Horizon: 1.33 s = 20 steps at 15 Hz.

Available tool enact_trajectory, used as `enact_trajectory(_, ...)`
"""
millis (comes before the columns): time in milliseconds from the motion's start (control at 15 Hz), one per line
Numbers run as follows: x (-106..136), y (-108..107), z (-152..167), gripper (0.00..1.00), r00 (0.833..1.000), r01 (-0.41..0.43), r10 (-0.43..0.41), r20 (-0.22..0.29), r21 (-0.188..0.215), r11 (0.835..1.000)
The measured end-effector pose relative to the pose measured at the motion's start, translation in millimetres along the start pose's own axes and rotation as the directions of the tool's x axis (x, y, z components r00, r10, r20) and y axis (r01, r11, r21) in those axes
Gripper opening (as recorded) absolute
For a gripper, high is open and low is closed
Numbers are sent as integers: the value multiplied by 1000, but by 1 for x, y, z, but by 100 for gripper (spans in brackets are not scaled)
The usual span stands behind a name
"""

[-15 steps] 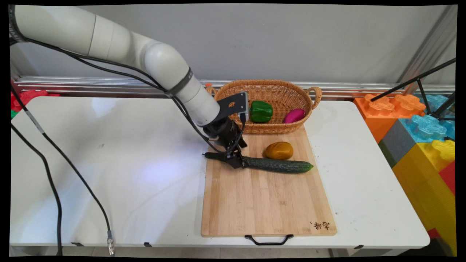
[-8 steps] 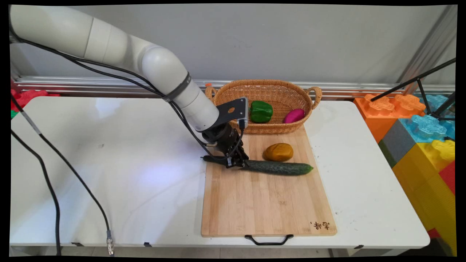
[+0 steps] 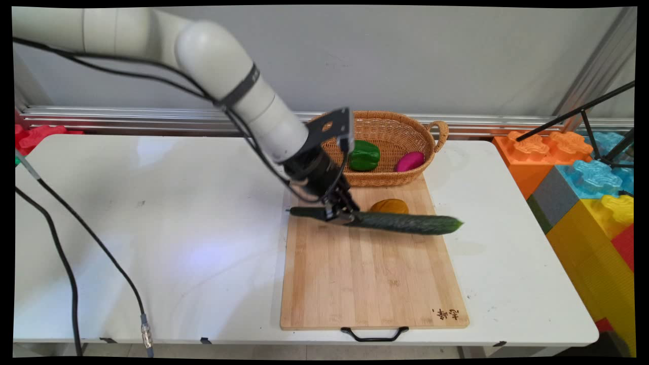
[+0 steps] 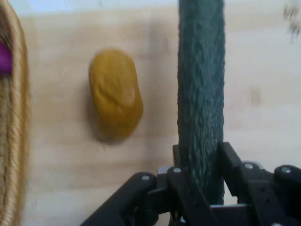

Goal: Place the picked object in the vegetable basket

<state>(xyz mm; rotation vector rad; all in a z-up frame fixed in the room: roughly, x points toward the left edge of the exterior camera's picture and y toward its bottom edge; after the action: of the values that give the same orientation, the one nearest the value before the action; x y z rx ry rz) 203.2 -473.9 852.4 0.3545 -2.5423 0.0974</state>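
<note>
A long dark green cucumber (image 3: 390, 222) is pinched between the two black fingers of the gripper (image 3: 340, 215) near its left end, and it is held clear of the wooden cutting board (image 3: 365, 284), lying roughly level across the middle of the main view with its right tip reaching past the board's right edge. In the hand view the cucumber (image 4: 201, 94) is seen running up from between the fingers (image 4: 181, 176) to the top edge of the frame, with the gripper (image 4: 202, 186) closed against both of its sides. A yellow-brown potato (image 3: 388, 206) is seen resting on the board just behind the cucumber, apart from it; in the hand view the potato (image 4: 115, 94) lies left of centre. On the back part of the board, in the upper middle of the main view, a wicker basket (image 3: 400, 126) stands, and a green bell pepper (image 3: 364, 155) and a magenta egg-shaped object (image 3: 409, 161) are held inside it.
</note>
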Motion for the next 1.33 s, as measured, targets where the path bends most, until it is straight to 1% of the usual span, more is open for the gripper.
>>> enact_trajectory(133,19,-4,-14,0,999,32,-32,-39,2,999)
enact_trajectory(200,24,-7,-18,0,998,43,-43,-52,6,999)
enact_trajectory(333,41,-23,-27,0,993,73,-69,-97,36,997)
enact_trajectory(467,50,-46,-34,0,986,107,-94,-137,88,990)
enact_trajectory(600,53,-78,-37,0,976,159,-130,-174,162,974)
enact_trajectory(667,52,-89,-38,0,973,177,-142,-183,189,966)
enact_trajectory(800,44,-122,-36,0,965,223,-175,-195,267,938)
enact_trajectory(1000,29,-159,-24,0,958,269,-214,-190,340,901)
enact_trajectory(1200,14,-186,-3,0,951,303,-250,-185,379,874)
enact_trajectory(1333,7,-197,13,0,946,320,-268,-183,390,863)
